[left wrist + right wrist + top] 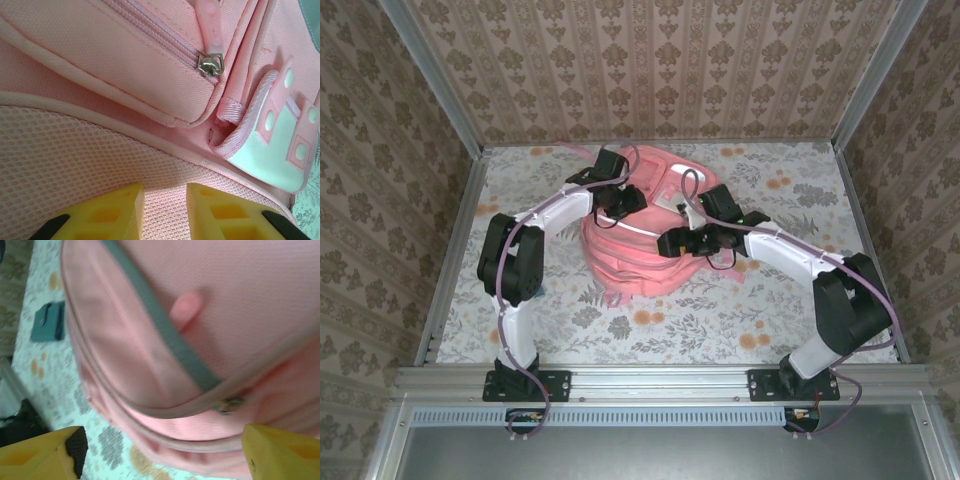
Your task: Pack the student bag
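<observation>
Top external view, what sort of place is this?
Probably a staged robot test cell, not a real room: wallpapered panels in an aluminium frame, a floral-covered table, and a left arm and right arm bolted at its edge.

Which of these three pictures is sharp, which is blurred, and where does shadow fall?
Top external view: even, soft light, the student bag fairly sharp. Left wrist view: crisp on the zip pull, a shadow on the mesh just above the yellow fingers. Right wrist view: blurred all over, the grey stripe smeared.
</observation>
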